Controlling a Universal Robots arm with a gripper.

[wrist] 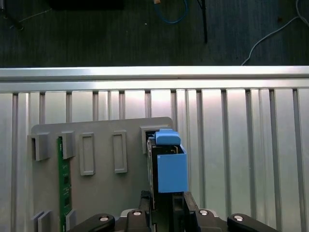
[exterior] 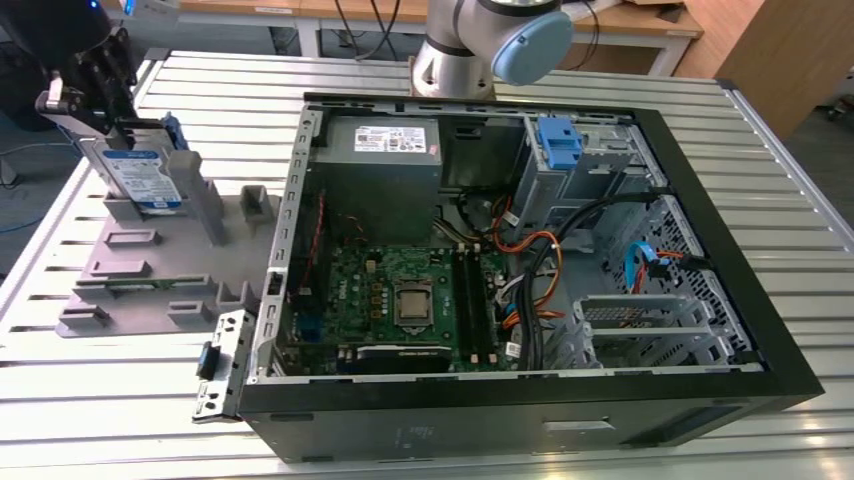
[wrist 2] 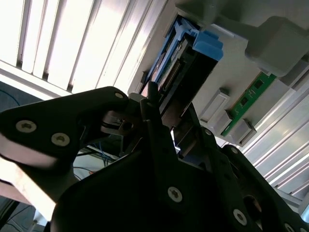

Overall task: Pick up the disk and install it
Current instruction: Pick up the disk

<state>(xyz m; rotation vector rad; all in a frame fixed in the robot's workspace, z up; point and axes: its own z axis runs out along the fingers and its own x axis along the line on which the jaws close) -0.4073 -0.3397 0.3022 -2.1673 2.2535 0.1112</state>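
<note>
- Gripper (wrist: 167, 197) is down at the disk (exterior: 140, 172), right up against its edge. Whether it has actually clamped on, I cannot tell from where I stand.
- Disk stands upright on edge in the grey holder tray (exterior: 147, 290), running straight out ahead of the gripper, blue carrier end farthest from it.
- Green memory stick (wrist: 63, 179) sits in the same tray, off to one side of the gripper and apart from the disk.
- Open computer case (exterior: 747, 330) lies well away from the gripper, with a blue bracket (exterior: 561, 142) up in its drive bay.
- My read: the pick-up has barely begun. The disk is not lifted, and the install has not started.
</note>
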